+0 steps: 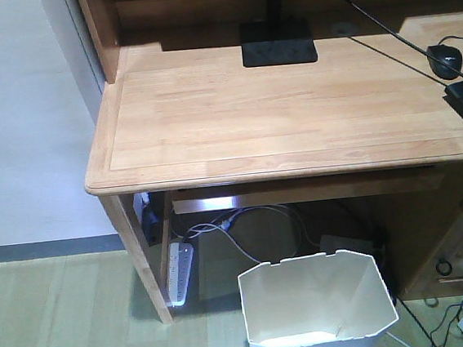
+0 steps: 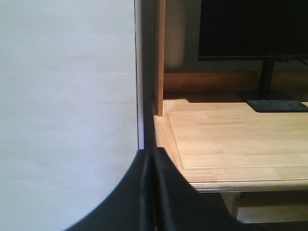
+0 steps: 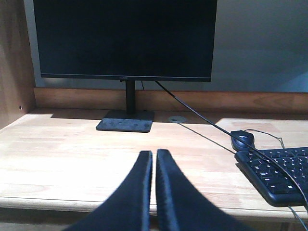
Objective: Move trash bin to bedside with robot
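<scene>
Closed-up left hand point(image 2: 153, 156), right hand point(image 3: 154, 156) nearly touching too (thin slit). Wooden surface point(image 1: 275, 112) beside white wall point(image 2: 67, 96). White trash bin point(image 1: 318, 300) stands on floor point(image 1: 65, 321) under surface edge: front view only, wrists miss it.

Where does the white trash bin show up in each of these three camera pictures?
Front view: trash bin at bottom centre-right, on the floor before the desk.
Left wrist: not in it.
Right wrist: not in it.
Shared landmark: the black monitor base.
</scene>
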`<state>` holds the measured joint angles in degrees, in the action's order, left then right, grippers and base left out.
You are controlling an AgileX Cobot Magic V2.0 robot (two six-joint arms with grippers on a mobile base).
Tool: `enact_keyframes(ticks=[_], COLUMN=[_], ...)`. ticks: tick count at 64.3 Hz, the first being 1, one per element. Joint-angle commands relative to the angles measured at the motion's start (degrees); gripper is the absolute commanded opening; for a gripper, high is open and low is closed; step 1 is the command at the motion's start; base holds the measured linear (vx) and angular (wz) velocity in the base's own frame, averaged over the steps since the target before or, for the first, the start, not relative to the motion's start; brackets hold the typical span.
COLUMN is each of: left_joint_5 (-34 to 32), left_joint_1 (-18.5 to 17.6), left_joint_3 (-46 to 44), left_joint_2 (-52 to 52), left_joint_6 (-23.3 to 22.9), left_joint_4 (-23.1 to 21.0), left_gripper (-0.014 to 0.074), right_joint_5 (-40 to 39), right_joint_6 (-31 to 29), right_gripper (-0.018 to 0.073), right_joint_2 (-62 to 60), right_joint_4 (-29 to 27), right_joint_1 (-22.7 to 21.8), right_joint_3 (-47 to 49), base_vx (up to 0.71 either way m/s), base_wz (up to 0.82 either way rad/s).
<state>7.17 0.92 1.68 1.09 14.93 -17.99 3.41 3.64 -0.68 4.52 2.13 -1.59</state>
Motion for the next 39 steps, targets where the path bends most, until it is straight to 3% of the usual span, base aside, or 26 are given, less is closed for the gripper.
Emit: enact_keyframes(ticks=[1,39], left_joint_5=[-3.83,-3.83], left_joint_1=[-0.3,-0.3], left_joint_3=[1.17,1.17], left_joint_2=[0.55,0.55], left_joint_6=[-0.15,-0.15], left_joint_4=[-0.57,-0.57], left_gripper=[-0.0006,-0.0006], right_joint_5=[-4.08,-4.14], right_joint_6=[-0.4,-0.4], right_gripper=[-0.0003,-0.0003], right_joint_2=[-0.7,-0.7], right_joint_4=[0.12,0.12], right_joint_1=[-0.25,-0.25], right_joint_3=[-1.02,-1.02], base_vx=[0.0,0.0], base_wz=[0.0,0.0])
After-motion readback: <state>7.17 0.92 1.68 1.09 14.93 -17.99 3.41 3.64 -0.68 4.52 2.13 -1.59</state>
